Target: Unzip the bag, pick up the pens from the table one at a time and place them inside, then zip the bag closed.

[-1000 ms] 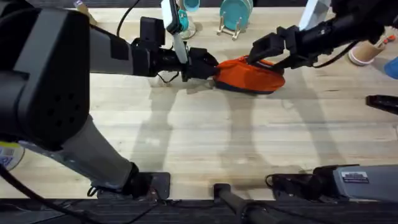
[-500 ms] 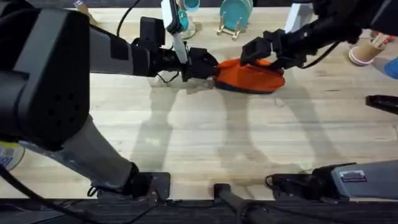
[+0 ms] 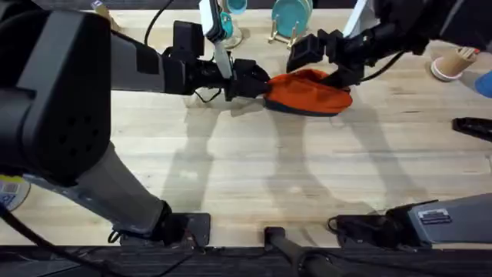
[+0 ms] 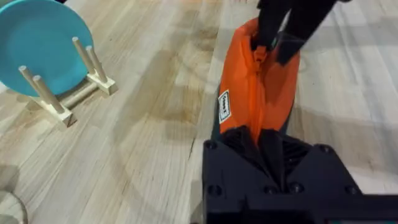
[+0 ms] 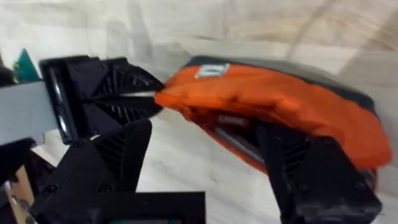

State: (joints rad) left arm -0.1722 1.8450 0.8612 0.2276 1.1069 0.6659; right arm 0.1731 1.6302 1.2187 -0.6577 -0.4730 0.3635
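The left gripper (image 3: 260, 83) pinches the bag's (image 3: 311, 92) end, upper middle of the frame on the table (image 3: 254, 161). Beyond it, the right gripper (image 3: 332, 71) stands wide over the zipper; one of its fingers is in the bag's open mouth.

Looks like a robotics lab bench: pale plank table (image 3: 254, 177) with two arm bases (image 3: 184, 227) bolted at its near edge, loose cables (image 3: 157, 19), and staged household props such as a teal plate (image 4: 37, 43) in a wooden rack (image 4: 74, 93).
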